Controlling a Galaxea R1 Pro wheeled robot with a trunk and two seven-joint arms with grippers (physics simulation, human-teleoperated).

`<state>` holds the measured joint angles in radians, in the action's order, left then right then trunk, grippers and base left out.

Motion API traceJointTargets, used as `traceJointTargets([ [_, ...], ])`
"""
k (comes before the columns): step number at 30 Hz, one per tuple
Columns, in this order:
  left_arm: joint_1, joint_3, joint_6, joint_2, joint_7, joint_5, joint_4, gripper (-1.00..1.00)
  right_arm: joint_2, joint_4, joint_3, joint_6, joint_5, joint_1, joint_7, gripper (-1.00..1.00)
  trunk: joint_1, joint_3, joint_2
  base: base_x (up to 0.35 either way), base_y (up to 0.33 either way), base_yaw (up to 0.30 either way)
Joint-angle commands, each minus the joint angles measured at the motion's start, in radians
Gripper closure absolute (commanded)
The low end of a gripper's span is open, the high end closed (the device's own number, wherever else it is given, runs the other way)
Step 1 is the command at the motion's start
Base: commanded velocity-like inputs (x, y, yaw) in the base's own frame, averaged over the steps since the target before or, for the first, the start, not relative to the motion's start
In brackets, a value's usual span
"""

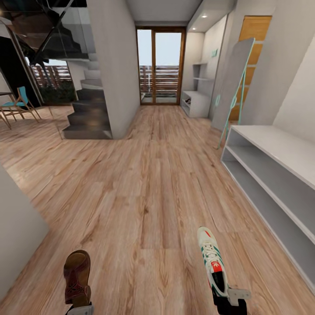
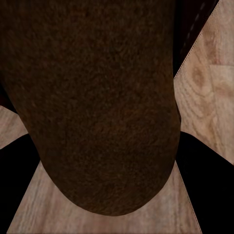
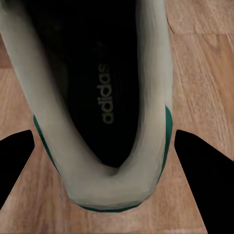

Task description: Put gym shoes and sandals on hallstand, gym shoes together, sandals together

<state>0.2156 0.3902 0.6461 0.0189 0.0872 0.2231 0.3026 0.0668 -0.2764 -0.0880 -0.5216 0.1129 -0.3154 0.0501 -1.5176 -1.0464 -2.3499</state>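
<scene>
Head view: L gripper [image 1: 80, 309] at bottom edge, pinching heel of brown sandal [image 1: 77, 277], toe pointing fwd, held above wood floor [image 1: 144, 175]. R gripper [image 1: 230, 299] pinching heel of white/green sneaker [image 1: 211, 258], toe fwd too, also off floor. Sandal and sneaker well apart, one per arm.

Rack [image 1: 280, 175] at right, against wall, top and both shelf slots bare in the part shown. Tilted grey mirror w/ teal frame [image 1: 234, 87] just beyond rack. Glass doors [image 1: 160, 65] at far end, stairs [image 1: 87, 109] at left, blue chair [image 1: 22, 103] far left.

L wrist: sandal [image 2: 97, 107] close up, dark fingers [image 2: 209, 185] either side. R wrist: sneaker [image 3: 105, 97] heel opening w/ adidas insole, fingers [image 3: 204, 170] flanking heel.
</scene>
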Motion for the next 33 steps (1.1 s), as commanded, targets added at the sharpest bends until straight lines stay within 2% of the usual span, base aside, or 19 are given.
traceJointTargets([
  [1, 0.001, 0.009, 0.003, 0.0, 0.009, 0.002, 0.0, 1.0, 0.001, 0.0, -0.009, -0.003, 0.01, -0.001, 0.004, 1.0, 0.0, -0.001, 0.0, 0.337, 0.0, 0.0],
  [33, 0.001, 0.008, 0.004, 0.0, 0.009, 0.002, 0.0, 1.0, 0.001, 0.0, -0.009, -0.003, 0.01, -0.001, 0.004, 1.0, 0.0, -0.001, 0.0, 0.337, 0.0, 0.0],
])
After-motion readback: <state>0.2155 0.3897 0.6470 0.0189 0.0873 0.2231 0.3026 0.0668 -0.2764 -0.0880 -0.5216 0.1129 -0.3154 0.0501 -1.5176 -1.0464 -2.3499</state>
